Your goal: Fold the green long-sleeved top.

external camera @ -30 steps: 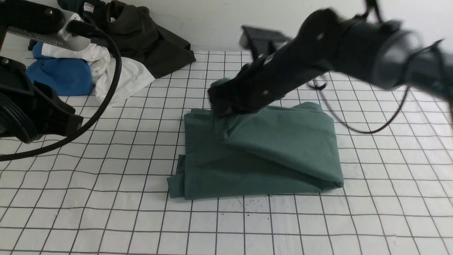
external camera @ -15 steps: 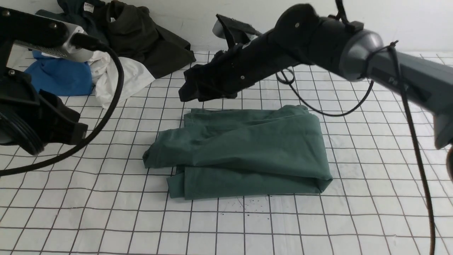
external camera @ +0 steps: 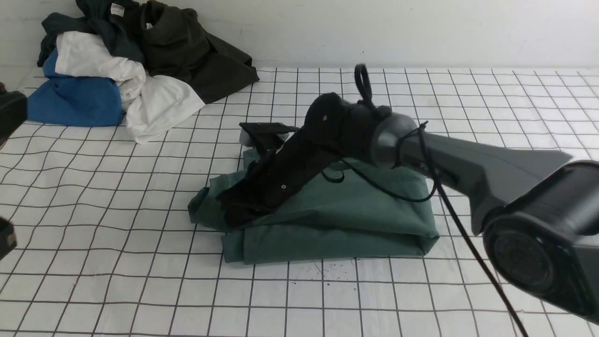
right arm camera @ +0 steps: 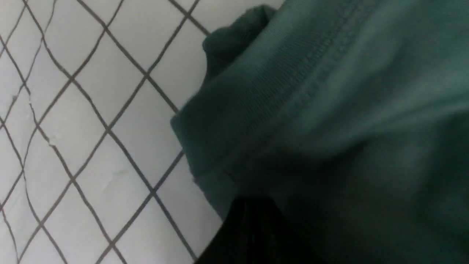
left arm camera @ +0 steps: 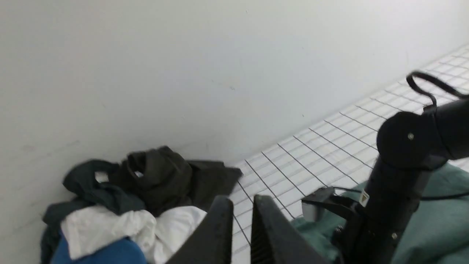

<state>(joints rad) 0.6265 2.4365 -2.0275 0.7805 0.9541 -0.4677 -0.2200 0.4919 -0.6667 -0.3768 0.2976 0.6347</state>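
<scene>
A heap of clothes sits in the upper left of the front view: a dark olive-black garment (external camera: 187, 51), a white cloth (external camera: 140, 93) and a bright blue cloth (external camera: 75, 100), all on the white gridded surface (external camera: 117, 281).

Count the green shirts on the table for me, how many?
1. The green long-sleeved top lies folded mid-table, under the right gripper. The clothes pile at the far left could hide more.

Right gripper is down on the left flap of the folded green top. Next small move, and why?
Probably press and smooth that flap flat. The right gripper rests on the sage-green cotton long-sleeved top, whose left corner bulges past the neat stack on the white gridded table. Whether the jaws grip cloth cannot be told.
</scene>
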